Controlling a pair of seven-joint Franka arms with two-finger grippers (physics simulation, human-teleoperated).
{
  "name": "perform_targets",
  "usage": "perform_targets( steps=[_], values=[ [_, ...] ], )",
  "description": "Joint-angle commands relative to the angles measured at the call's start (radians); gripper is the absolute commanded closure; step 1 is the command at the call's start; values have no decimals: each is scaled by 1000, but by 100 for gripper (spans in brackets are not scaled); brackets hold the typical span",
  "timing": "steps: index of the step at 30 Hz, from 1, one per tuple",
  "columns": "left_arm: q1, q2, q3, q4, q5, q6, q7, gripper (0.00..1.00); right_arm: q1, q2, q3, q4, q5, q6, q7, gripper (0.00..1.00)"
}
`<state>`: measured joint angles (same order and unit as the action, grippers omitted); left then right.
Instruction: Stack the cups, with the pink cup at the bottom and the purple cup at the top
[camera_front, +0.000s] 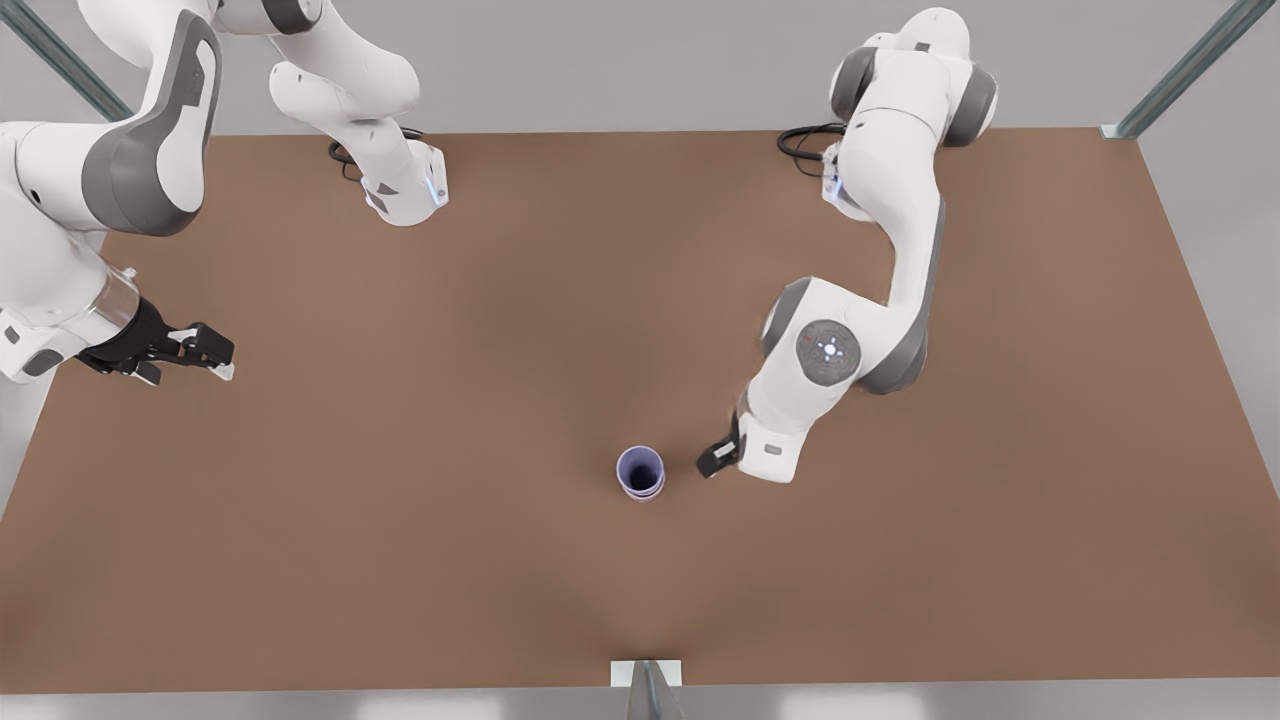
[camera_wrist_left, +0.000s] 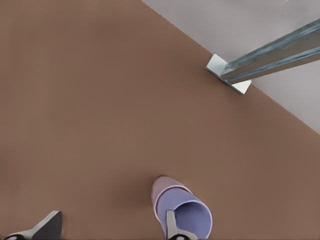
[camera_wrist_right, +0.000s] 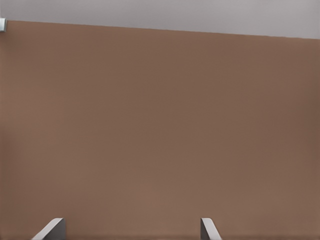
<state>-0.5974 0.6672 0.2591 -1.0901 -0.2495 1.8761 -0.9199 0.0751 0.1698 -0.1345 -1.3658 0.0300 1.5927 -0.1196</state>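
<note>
Purple cup (camera_front: 640, 470) nested inside pink cup (camera_front: 645, 492), stacked upright on the brown worktop (camera_front: 400, 500), a little toward 6 o'clock from the worktop's middle in the front view; just a sliver of pink visible beneath the purple rim there. From the left wrist view, purple cup (camera_wrist_left: 186, 215) seated in pink cup (camera_wrist_left: 161, 192), the pink wall showing behind and under it. Left pincer (camera_front: 716, 458) just beside the stack at its 3 o'clock in the front view, not touching, fingers spread and released; in the left wrist view, left pincer (camera_wrist_left: 112, 230) with one fingertip (camera_wrist_left: 172, 225) overlapping the purple cup's mouth, the other (camera_wrist_left: 47, 225) well apart over bare worktop. Right pincer (camera_front: 205, 355) far off toward 9 o'clock near the worktop's edge in the front view, waiting, holding nothing; seen from the right wrist view as right pincer (camera_wrist_right: 130, 231) with fingertips (camera_wrist_right: 52, 227) wide apart, released. Metal bracket (camera_front: 647, 673) at the worktop's 6 o'clock edge.
</note>
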Motion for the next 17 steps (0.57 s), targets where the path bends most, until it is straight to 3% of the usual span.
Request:
perform_targets(
  steps=[1,2,3,4,5,7,17],
  values=[
    [2,-38,120,-2,6,-299,729,0,0,-1,0,1,1,0,1,0],
    [7,-70,196,-4,1,-340,863,0,0,-1,0,1,1,0,1,0],
    [59,-155,198,-85,9,-342,941,0,0,-1,0,1,1,0,1,0],
    [155,-254,103,-155,55,-322,987,0,0,-1,0,1,1,0,0,0],
    [280,-339,-78,-206,179,-322,990,0,0,-1,0,-1,1,0,1,0],
    [444,-434,-258,-255,252,-333,1081,0,0,-3,0,1,-2,0,0,0],
    [453,-443,-297,-278,269,-324,1122,0,0,-3,0,1,-2,0,0,0]
  ],
)
